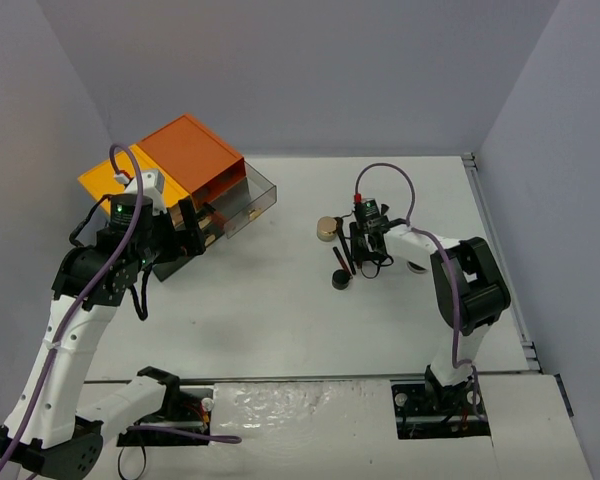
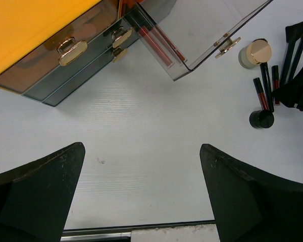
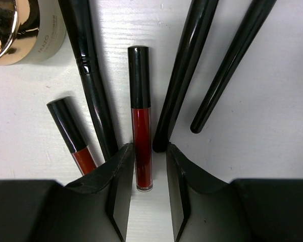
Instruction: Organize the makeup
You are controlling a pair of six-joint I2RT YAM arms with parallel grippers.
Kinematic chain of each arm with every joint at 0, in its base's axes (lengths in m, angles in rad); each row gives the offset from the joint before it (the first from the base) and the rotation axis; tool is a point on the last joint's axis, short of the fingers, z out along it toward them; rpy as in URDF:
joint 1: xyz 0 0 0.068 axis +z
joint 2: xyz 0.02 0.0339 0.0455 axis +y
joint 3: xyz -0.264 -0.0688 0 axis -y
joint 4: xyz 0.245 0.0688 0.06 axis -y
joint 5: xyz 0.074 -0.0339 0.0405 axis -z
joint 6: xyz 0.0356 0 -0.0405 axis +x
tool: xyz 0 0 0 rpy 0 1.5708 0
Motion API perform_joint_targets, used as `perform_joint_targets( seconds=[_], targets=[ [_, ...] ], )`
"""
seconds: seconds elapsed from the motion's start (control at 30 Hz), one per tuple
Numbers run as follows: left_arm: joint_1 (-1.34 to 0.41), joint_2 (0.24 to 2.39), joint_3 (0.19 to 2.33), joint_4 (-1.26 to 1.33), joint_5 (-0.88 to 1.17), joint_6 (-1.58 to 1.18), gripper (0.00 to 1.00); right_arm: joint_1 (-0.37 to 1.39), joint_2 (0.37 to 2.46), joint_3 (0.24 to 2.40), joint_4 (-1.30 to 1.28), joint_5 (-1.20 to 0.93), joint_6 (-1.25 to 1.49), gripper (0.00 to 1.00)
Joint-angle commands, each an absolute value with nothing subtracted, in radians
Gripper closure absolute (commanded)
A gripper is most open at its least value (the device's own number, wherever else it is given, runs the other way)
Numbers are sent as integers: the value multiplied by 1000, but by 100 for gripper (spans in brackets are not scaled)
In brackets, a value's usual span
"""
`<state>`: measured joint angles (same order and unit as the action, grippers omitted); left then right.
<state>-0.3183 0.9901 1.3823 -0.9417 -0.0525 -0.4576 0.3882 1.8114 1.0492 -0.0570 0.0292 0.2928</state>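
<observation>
In the right wrist view a slim red tube with a black cap (image 3: 141, 131) lies flat on the white table between my right gripper's (image 3: 149, 161) fingers. The jaws stand narrowly open: the tube rests against the left finger, with a gap to the right one. Beside it lie a second red tube (image 3: 73, 136), black brush handles (image 3: 93, 80) (image 3: 184, 70) (image 3: 232, 60) and the gold-lidded jar (image 3: 20, 27). From above, the jar (image 1: 327, 229) and a round black compact (image 1: 341, 281) flank the right gripper (image 1: 365, 258). My left gripper (image 2: 143, 166) hangs open above bare table, holding nothing.
The orange-and-yellow-topped cabinet (image 1: 190, 160) stands at the back left. One clear drawer (image 2: 212, 30) is pulled out towards the middle, with red pencils (image 2: 156, 43) along its left wall. The left arm (image 1: 130, 240) hovers just in front of the cabinet.
</observation>
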Motion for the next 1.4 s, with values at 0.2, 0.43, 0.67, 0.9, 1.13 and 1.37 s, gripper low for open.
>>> perform_joint_targets(
  seconds=[0.2,0.43,0.67,0.9,1.13,1.37],
  targets=[
    [-313,982,1403,-899,-43,-468,3,415,1742,935,-112,23,385,72],
    [-313,982,1402,-893,-35,-473,3,422,1725,905,-116,55,429,73],
    [-313,981,1401,-893,-32,-477,3,425,1705,881,-136,102,480,55],
    [-313,986,1402,-893,-31,-476,3,452,1679,846,-135,122,523,72],
    [-313,992,1406,-889,-32,-472,3,479,1666,849,-134,135,532,91],
    [-313,991,1414,-896,-40,-464,3,537,1508,900,-177,136,507,100]
  ],
)
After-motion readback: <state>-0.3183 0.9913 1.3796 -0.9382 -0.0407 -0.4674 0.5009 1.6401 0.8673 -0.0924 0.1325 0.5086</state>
